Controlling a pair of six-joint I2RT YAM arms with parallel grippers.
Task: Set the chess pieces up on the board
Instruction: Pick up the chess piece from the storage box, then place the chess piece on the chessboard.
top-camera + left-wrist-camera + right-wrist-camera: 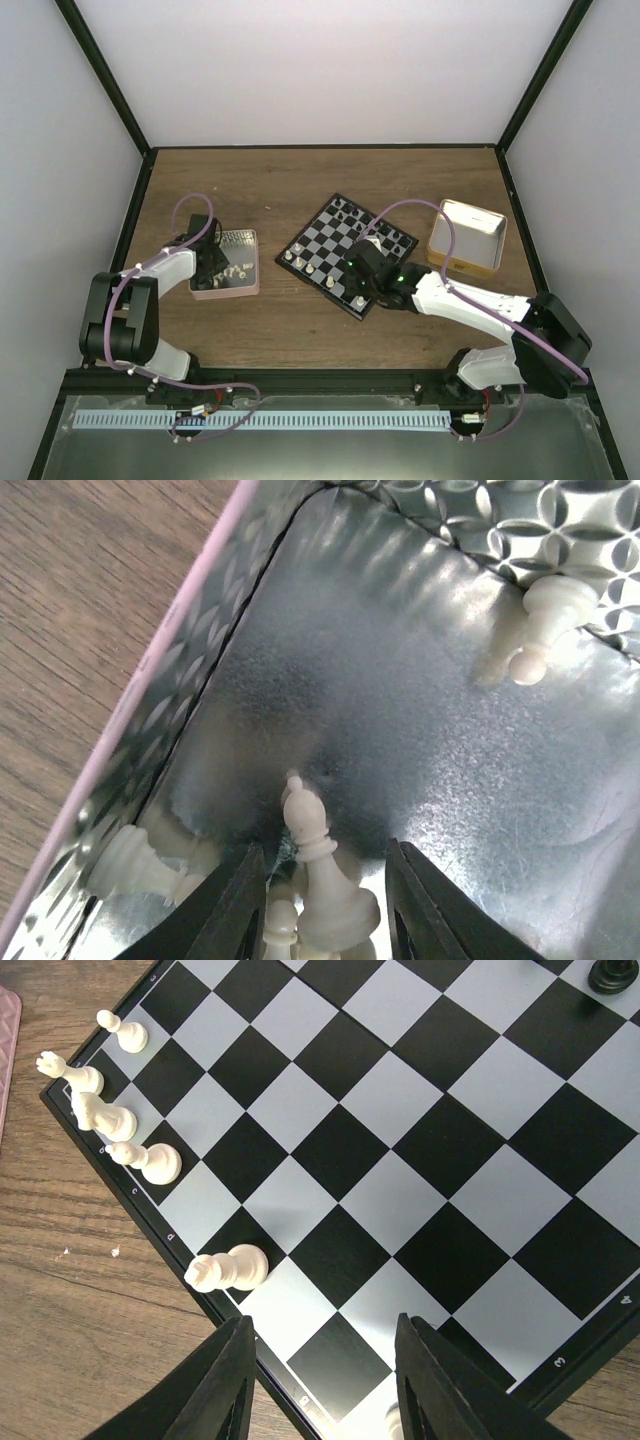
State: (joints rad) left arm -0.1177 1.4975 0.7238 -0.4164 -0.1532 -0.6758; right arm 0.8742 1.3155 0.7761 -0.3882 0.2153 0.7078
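Left of the board in the overhead view is where the action is. The flat black-and-pale-grey checked chessboard [345, 255] sits mid-table, with a pink square tray with a shiny metal floor [225, 293] just left of it and a tan box with a silvery inside [467, 238] just right of it. The left gripper [213, 262] is down in the tray among loose cream-white chess pieces [236, 270]. The right gripper [362, 292] hangs over the board's near corner. The board is only partly filled.

Left wrist cam: the fingers straddle a tipped-over cream-white bishop [320, 880] with a narrow gap, but I can't tell if they're actually pinching it. I'd say the step in hand is grabbing that bishop. Next it needs a square squeeze and a straight lift over to the board, without knocking its neighbours.

Right wrist cam: the jaws are parted with nothing between them, over the board's edge. The white pieces there all stand upright.
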